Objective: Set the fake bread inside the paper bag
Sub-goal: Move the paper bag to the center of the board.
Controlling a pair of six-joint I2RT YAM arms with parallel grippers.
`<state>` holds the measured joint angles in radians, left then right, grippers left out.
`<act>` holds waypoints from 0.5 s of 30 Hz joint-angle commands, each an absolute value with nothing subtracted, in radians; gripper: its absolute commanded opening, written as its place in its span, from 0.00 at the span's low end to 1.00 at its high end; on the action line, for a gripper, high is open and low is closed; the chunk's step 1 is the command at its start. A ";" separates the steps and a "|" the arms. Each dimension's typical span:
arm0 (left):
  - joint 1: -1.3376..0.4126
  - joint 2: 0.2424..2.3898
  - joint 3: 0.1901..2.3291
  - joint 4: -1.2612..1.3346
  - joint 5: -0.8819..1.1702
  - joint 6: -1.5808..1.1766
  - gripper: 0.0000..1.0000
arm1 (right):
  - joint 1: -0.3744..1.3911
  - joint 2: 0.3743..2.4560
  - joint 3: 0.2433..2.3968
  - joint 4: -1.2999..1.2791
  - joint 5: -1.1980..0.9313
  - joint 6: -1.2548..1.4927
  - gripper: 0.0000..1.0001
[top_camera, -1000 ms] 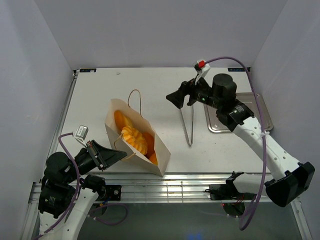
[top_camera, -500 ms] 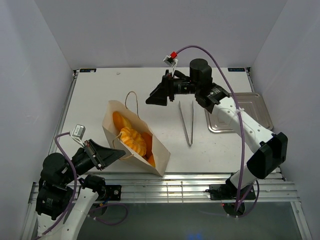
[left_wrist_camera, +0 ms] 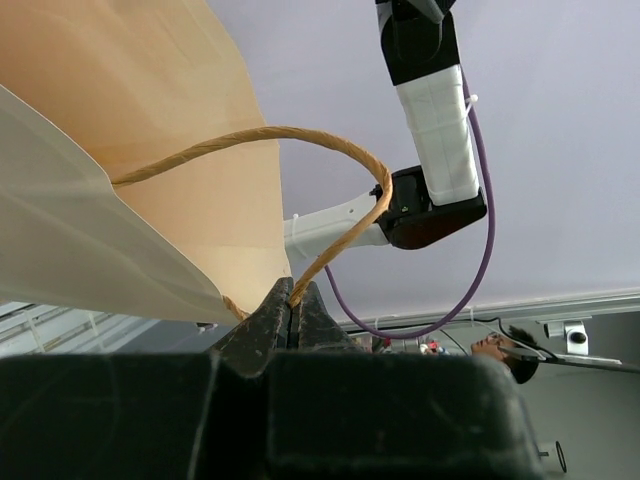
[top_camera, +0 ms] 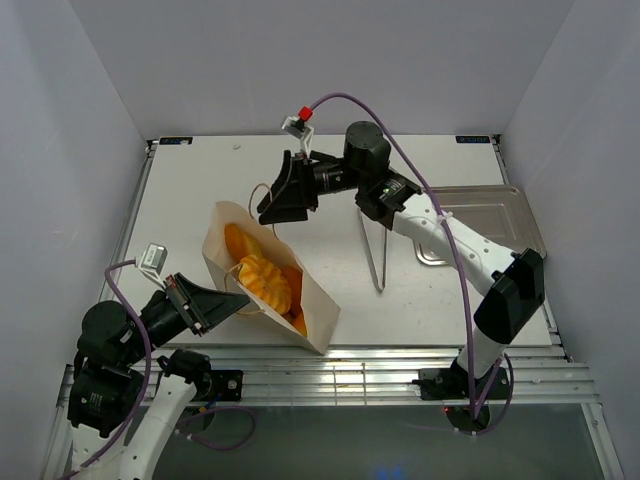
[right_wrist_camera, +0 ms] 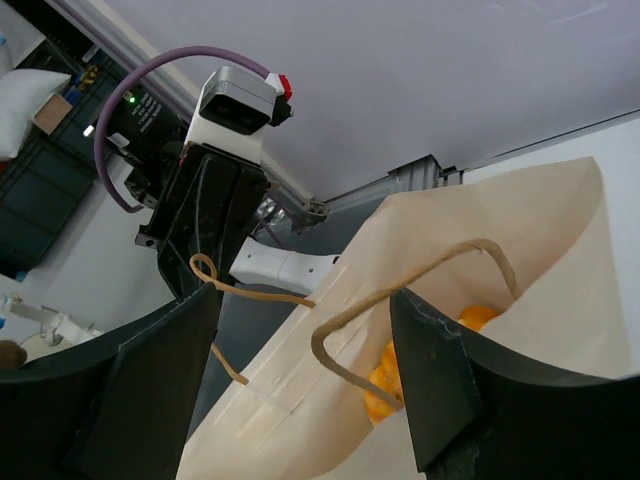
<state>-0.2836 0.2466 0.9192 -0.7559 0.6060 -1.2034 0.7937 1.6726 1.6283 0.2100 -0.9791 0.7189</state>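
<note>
Here the paper bag (top_camera: pixel 318 322) stands in the lower left of the top view, mouth up, and the fake bread (top_camera: pixel 262 280) is already inside it, orange pieces visible through the opening. The left gripper (top_camera: pixel 238 303) is pinched together on the near cord handle (left_wrist_camera: pixel 300 135), probably so that this side of the bag does not fold inward or tip. The right gripper (top_camera: pixel 274 212) is at the upper edge of the bag with its jaws apart. In its wrist view the far handle (right_wrist_camera: pixel 400 290) passes between the two fingers, which do not touch it. I think it will take this handle, to hold the mouth wide or to lift. The tongs (top_camera: pixel 380 280) lie right of centre, beside the tray (top_camera: pixel 500 210).
</note>
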 commanded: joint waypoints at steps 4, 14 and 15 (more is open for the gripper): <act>-0.284 0.290 0.968 -0.741 0.588 -1.180 0.00 | 0.827 1.733 1.735 0.357 -0.999 0.807 0.62; -0.284 0.540 1.116 -0.628 0.514 -1.109 0.00 | 0.815 1.738 1.980 0.089 -0.756 0.528 0.08; -0.284 0.575 1.136 -0.617 0.496 -1.094 0.00 | 0.808 1.735 2.002 0.089 -0.753 0.513 0.08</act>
<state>-0.2832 0.4717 1.0637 -0.7113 0.5457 -1.1492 0.8284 1.7836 1.8969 0.0666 -0.8383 0.6167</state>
